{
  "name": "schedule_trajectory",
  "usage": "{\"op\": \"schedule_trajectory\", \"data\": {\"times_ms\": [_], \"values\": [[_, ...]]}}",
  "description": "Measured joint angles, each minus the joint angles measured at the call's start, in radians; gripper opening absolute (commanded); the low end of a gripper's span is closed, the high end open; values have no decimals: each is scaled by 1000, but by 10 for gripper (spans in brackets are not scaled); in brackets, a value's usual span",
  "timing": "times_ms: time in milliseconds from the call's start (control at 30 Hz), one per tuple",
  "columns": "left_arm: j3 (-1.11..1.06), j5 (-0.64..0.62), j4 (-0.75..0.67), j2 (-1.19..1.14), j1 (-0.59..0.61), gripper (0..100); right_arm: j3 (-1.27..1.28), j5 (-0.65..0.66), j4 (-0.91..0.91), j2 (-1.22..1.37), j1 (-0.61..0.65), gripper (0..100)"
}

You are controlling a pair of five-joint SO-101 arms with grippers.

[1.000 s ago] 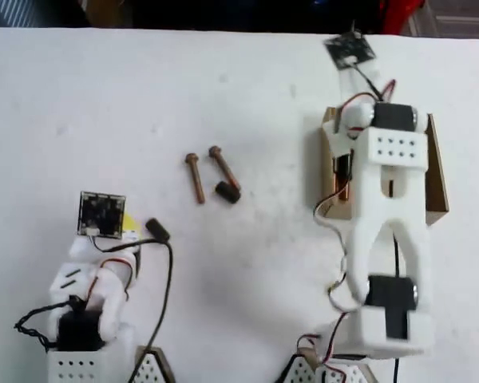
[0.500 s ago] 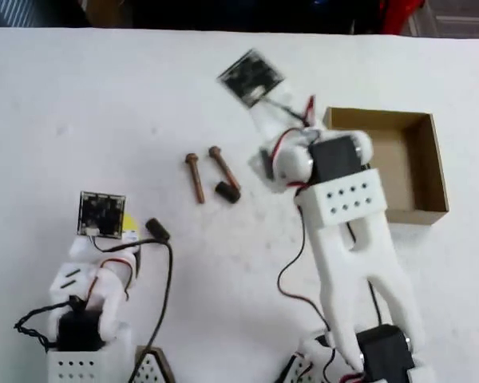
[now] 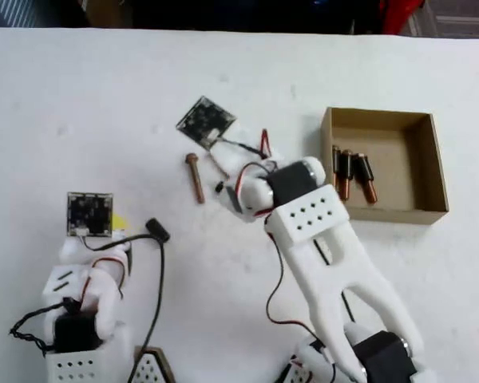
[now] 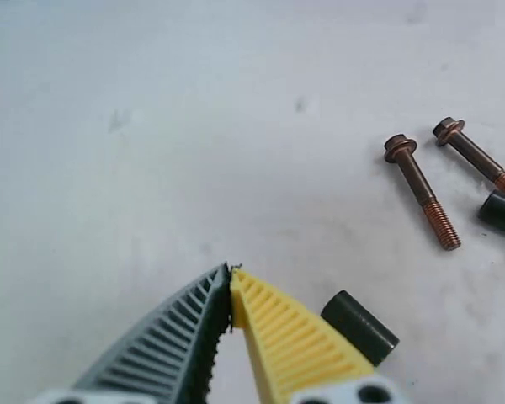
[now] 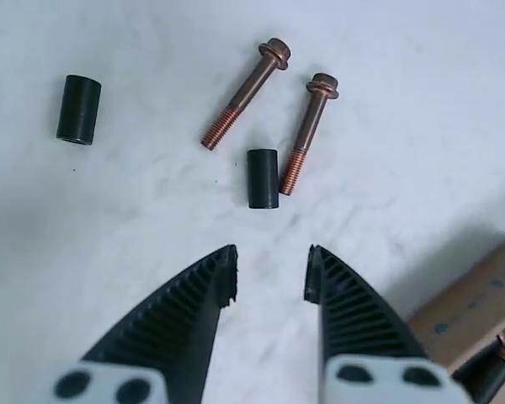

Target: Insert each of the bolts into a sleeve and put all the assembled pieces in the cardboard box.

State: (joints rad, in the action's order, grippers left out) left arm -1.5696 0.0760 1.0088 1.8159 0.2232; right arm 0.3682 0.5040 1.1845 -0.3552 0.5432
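Two loose copper bolts point(image 5: 246, 93) point(image 5: 307, 132) lie on the white table with a black sleeve point(image 5: 263, 178) touching the tip of one. My right gripper point(image 5: 269, 273) hovers open just short of that sleeve, nothing between its fingers. In the high view one bolt point(image 3: 193, 177) lies bare and the other is partly under the right arm's wrist camera. A second sleeve point(image 3: 157, 230) lies by my left gripper point(image 4: 230, 273), which is shut and empty with that sleeve point(image 4: 359, 326) beside its yellow finger. The cardboard box point(image 3: 383, 117) holds three assembled pieces point(image 3: 351, 175).
The right arm point(image 3: 319, 239) stretches diagonally across the table's middle from the near edge. A black cable point(image 3: 161, 279) runs from the left arm's base past the near sleeve. The box's corner point(image 5: 480, 311) sits close beside the right gripper.
The right arm has swung from over the cardboard box leftwards to the loose bolts, uncovering the three pieces in the box. The left arm has shifted slightly to the left.
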Motion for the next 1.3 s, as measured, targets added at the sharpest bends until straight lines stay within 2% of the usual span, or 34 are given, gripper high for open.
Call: {"op": "schedule_trajectory", "data": {"times_ms": [400,933,1133,1300], "values": [[0,0,0,0,94,21,-94,124,-29,279,14,123],[0,2,0,0,107,22,-224,137,-48,535,15,123],[0,2,0,0,180,23,-330,137,-48,641,15,122],[0,2,0,0,190,23,-396,137,-48,746,18,122]]}}
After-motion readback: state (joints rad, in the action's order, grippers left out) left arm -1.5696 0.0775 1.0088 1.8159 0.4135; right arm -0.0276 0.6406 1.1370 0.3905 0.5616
